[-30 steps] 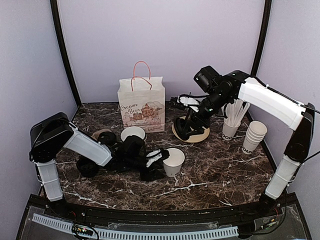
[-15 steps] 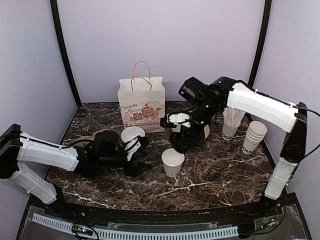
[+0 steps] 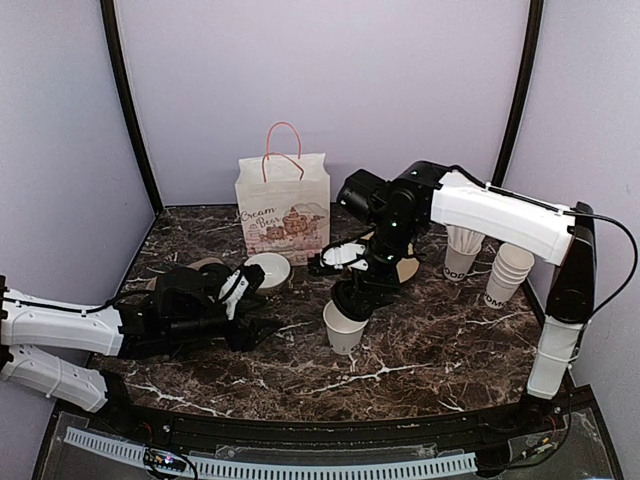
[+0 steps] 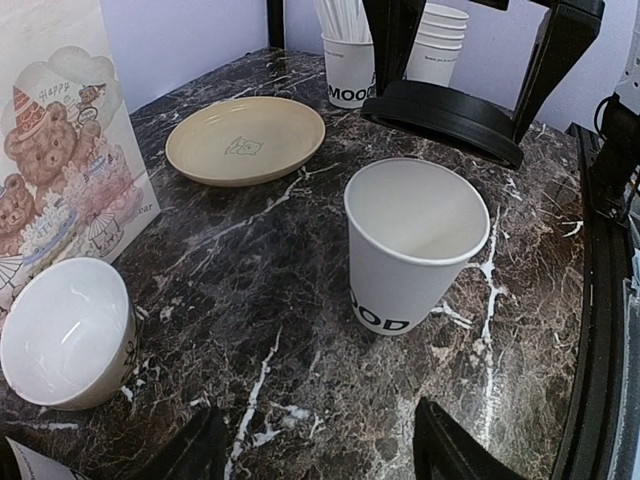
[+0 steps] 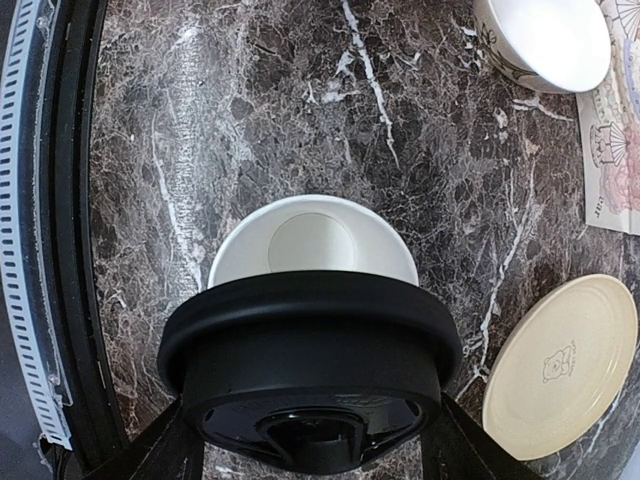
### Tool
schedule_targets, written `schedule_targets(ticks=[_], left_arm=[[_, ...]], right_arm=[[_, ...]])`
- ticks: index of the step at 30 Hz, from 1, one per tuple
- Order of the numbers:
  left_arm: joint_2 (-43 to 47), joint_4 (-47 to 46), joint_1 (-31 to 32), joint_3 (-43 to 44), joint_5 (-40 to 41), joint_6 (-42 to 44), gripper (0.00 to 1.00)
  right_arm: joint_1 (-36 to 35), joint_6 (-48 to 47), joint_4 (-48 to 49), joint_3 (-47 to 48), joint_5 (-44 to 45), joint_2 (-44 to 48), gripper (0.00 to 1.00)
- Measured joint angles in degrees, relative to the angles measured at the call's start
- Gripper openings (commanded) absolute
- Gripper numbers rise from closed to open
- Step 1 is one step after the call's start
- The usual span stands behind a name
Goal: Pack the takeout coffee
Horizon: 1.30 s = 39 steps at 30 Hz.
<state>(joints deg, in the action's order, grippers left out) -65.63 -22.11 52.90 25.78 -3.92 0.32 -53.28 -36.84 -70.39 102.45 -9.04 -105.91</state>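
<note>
The right claw (image 5: 310, 440) clamps a round black plastic lid (image 5: 310, 330) over the lidless small white paper cup (image 5: 312, 240) standing on the dark marbled tabletop (image 3: 430, 350); the left claw (image 4: 315, 450) lies spread wide, empty, nearby

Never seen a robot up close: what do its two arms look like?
The left arm and right arm have smooth white shells between chunky black joints. The left gripper and right gripper are black, two-fingered, with white trim. A thin black cable loops beside the right arm.
</note>
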Motion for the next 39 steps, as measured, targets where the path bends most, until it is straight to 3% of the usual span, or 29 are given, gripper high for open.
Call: schedule_targets(ticks=[20,39], left_arm=[[1.8,2.3,0.0,0.0,1.5,-1.0,0.66],[0.0,2.0,0.0,-1.1,1.6,-2.1,0.66]], right_arm=[[0.0,0.0,-0.7,1.3,1.9,-4.1,0.62],[-0.8,-0.1,-1.5,2.6,1.5,-5.3,0.82]])
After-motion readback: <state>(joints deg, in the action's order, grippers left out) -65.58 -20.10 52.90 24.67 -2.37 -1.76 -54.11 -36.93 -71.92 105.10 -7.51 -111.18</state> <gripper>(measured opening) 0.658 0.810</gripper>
